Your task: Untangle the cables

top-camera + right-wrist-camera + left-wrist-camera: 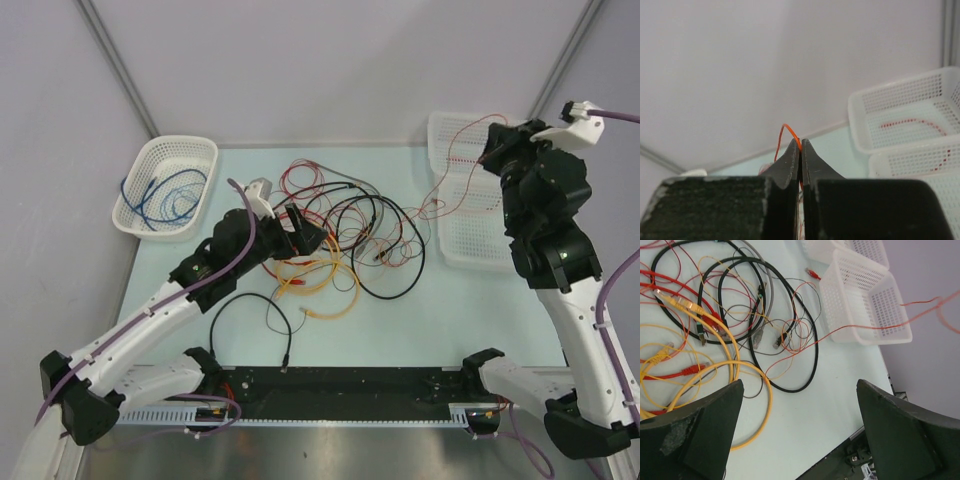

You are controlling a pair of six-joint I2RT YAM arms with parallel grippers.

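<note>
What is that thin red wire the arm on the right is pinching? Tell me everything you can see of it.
The thin red wire is a very fine, flexible strand, red to orange in colour. The right gripper pinches it between shut jaws, and a small loop pokes up above the tips. From there it runs through the air, sloping down past the white baskets to the tangle of cables on the table. Its far end is lost among the other loops.

White baskets (125,205) on pale table (450,310)
</note>
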